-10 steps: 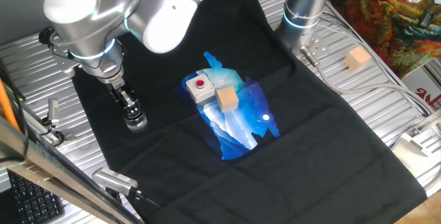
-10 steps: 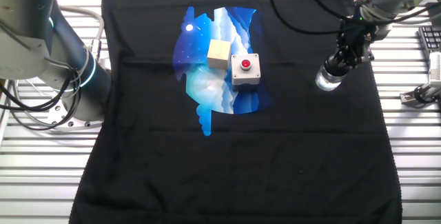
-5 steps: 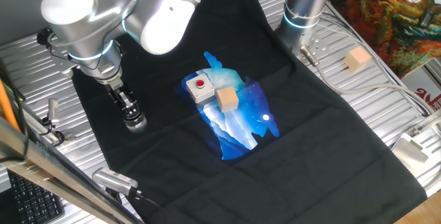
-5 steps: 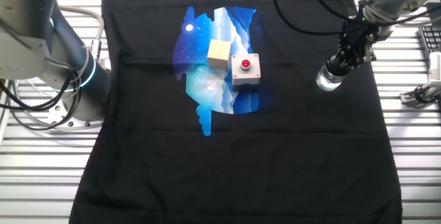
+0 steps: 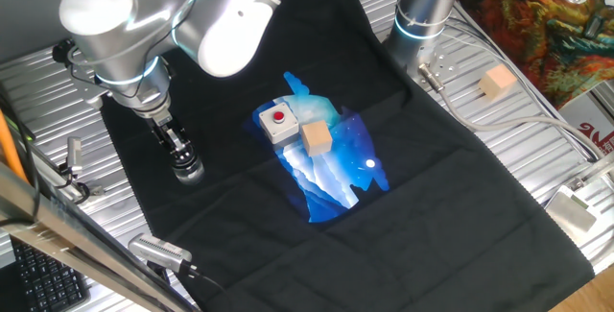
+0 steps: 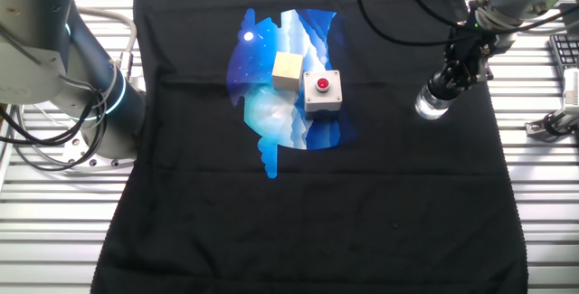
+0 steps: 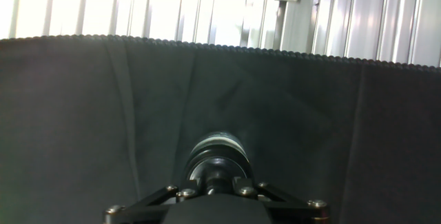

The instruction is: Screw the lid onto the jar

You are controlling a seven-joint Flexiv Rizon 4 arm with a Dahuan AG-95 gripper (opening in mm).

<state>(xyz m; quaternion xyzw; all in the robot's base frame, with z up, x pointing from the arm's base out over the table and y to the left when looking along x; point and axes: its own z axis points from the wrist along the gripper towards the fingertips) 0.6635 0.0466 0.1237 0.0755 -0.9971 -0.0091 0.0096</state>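
While the jar is seen standing on the black cloth over the desk, what it contains cannot be told. The lid is set on top of it, directly under the gripper, whose fingers are clamped on the lid. In the hand view the jar is found straight ahead of the gripper. Side by side on the cloth's blue print, a grey button box and a wooden cube are seen touching. No writing can be read.
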